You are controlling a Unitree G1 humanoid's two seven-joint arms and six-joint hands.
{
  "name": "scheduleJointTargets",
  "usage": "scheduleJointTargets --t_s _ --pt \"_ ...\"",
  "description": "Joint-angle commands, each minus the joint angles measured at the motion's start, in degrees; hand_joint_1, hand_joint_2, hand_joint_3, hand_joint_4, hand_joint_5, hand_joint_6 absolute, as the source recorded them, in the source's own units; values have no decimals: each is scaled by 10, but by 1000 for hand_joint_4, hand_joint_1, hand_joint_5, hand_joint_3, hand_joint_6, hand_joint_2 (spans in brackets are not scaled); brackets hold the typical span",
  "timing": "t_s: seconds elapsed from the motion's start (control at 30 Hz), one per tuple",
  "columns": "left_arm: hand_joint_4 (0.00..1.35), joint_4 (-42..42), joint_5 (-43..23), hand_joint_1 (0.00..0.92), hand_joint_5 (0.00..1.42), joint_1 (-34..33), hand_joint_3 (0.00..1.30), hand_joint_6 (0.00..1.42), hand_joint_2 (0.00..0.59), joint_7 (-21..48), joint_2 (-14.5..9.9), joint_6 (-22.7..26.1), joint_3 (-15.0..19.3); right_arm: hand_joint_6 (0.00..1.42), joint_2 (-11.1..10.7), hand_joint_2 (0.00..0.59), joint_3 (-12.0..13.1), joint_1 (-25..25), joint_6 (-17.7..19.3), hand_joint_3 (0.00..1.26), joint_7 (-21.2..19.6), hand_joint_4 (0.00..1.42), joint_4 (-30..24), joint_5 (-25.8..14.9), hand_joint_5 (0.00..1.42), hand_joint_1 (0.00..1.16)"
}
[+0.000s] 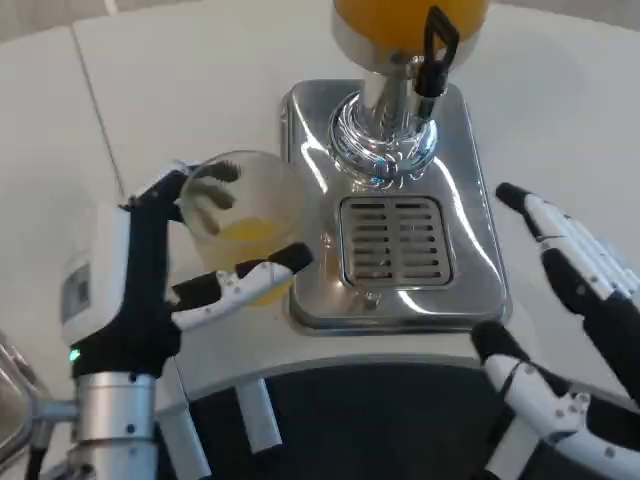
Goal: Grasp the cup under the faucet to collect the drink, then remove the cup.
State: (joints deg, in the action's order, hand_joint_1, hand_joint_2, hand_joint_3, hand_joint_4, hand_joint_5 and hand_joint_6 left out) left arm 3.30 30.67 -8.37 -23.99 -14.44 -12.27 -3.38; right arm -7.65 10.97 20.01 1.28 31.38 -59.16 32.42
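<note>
I am working at the white worktop (pixel 200 90), where the drink dispenser's steel base (pixel 480 250) is sitting toward the near edge, with its slotted drip grate (pixel 397 240) in the middle. Above the grate the chrome column (pixel 385 130) is carrying the tank of orange drink (pixel 400 15), and the black tap lever (pixel 436 55) is hanging at the tank's front.

My left hand (pixel 150 290) is clamped on the clear plastic cup (pixel 245 215), fingers wrapping its far side and thumb pressing the near side. The cup is just beside the left edge of the base, off the grate, with a little orange drink pooling in its bottom. It is leaning slightly toward me, as far as I can judge.

My right hand (pixel 570 330) is waiting near the right side of the base, fingers spread apart and holding nothing.

I judge the cup is already coming away from the faucet, so the step is the removal. To do it well I am keeping the squeeze gentle, since thin plastic buckles easily, levelling the rim so the drink is not sloshing out, and steering left, away from the base edge.
</note>
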Motion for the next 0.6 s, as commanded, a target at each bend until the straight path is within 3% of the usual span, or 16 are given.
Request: scheduleJointTargets --t_s 0.03,0.13,0.3,0.6 --pt "1248 79 -17 635 1424 53 1138 1424 0 32 -12 -35 8 0 -37 505 18 11 41 4 -14 0 -8 8 0 235" --pt "1248 112 -23 635 1424 86 1137 1424 0 48 -11 -40 15 0 -56 505 31 27 59 4 -25 0 -8 1 0 230" --pt "1249 160 -32 639 1424 126 1138 1424 0 69 -9 -54 27 0 -78 520 49 62 117 4 -57 0 3 -3 0 216" --pt "1237 235 -52 643 1424 187 1137 1424 0 106 -5 -80 43 0 -96 541 96 142 286 4 -140 0 62 -1 0 127"
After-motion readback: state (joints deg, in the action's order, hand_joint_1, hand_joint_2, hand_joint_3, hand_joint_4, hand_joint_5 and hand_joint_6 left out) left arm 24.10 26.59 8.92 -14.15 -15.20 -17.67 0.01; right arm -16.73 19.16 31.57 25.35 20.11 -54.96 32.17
